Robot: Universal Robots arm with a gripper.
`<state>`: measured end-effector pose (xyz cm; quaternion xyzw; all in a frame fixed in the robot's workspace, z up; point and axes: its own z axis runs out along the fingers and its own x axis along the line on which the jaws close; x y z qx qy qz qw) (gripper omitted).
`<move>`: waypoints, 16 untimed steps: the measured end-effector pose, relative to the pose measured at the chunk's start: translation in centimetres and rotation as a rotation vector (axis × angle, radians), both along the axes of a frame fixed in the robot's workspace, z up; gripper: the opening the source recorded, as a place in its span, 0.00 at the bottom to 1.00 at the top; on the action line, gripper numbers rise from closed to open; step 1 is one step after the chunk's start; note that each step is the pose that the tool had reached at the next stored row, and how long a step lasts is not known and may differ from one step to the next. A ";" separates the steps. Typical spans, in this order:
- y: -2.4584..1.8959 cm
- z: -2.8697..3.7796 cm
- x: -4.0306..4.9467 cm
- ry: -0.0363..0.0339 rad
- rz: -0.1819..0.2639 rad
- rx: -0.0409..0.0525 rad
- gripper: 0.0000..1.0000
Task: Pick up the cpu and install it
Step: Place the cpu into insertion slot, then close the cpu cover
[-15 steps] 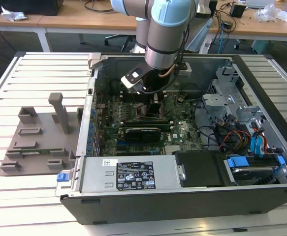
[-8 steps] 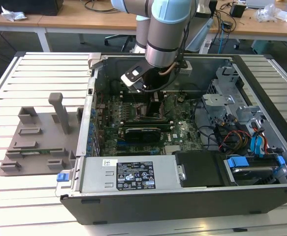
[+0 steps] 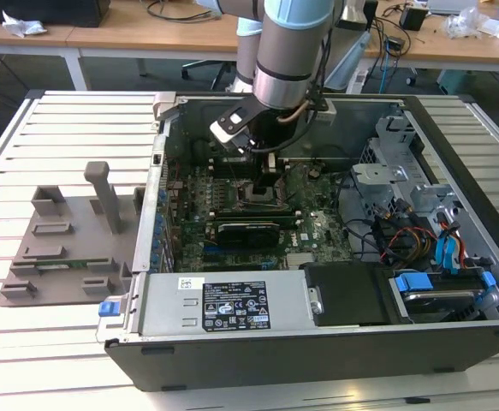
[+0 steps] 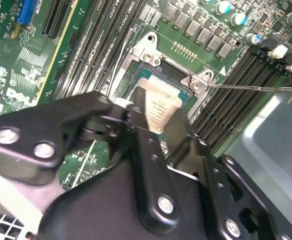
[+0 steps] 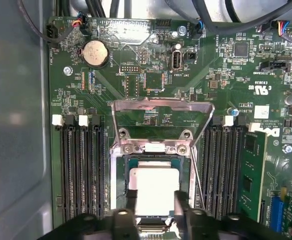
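A small flat square cpu with a silvery-white metal top [image 5: 154, 186] [image 4: 158, 109] sits directly between the two black fingers [image 5: 130, 200] of the gripper [image 5: 155, 196] [image 4: 158, 119]. The fingers are closing toward two opposite edges of the chip, but the gripper is not yet clamped on it. In both wrist views the cpu is level with or just over the square socket [image 5: 116, 186] on the green motherboard [image 5: 211, 75]; whether it is fully seated cannot be told.

Just beyond the fingertips, the socket's silvery metal retaining plate [image 5: 161, 115] stands swung open on its hinge. On either side of the gripper run rows of long black memory slots [image 5: 80, 170] [image 5: 218, 172]. Past one row, a long green memory stick [image 5: 254, 172] stands upright in its slot. Farther beyond the open plate lies a round silver coin battery [image 5: 95, 52].

In the exterior view the arm's grey and blue wrist reaches down into an open dark grey computer case [image 3: 317, 342], the gripper [image 3: 262, 175] low over the board near its middle. The case lies on a pale slatted table [image 3: 61, 120], right beside a grey moulded fixture [image 3: 69, 248].
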<state>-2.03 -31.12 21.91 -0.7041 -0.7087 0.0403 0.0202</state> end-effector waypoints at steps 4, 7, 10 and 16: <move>0.00 1.06 0.00 0.0000 0.000 0.0000 0.12; 0.00 2.13 0.00 0.0000 0.000 0.0000 0.11; 0.00 2.94 0.00 0.0000 0.000 -0.0001 0.11; 0.00 3.92 0.01 0.0000 0.000 0.0017 0.11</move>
